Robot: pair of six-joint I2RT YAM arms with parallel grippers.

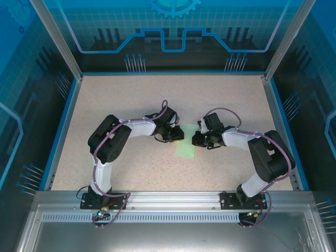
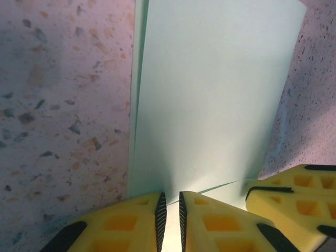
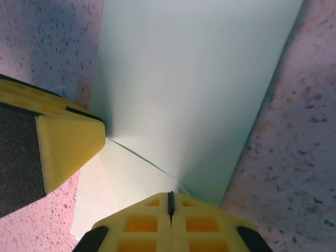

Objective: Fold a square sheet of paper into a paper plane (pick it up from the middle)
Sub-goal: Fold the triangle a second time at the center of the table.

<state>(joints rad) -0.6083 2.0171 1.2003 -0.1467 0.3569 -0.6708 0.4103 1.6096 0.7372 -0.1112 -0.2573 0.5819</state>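
Pale mint paper [image 1: 186, 147] lies mid-frame in the top view, on the speckled tabletop [image 1: 105, 100]. It is already doubled: the left wrist view shows two edges stacked along its left side.

Left fingers [image 2: 136, 223]: still part open, with the paper's edge in the gap, so not yet a pinch. Whether they will take one layer or both, cannot tell.
Right fingers [image 3: 139, 223]: pressed flat together. A raised flap runs into their tips, which looks like a pinch on the top layer.
The two pairs sit just beside each other on the same edge.

Judged step: getting a grip on the layer's edge for the next fold.

To do it well:
- Move both pairs at one pace and one height, so the sheet neither twists nor tears between them.
- Let the bottom layer lie flat on the tabletop.
- Line up edge to edge before lowering.
- Release only once the flap lies flat, then press the crease.
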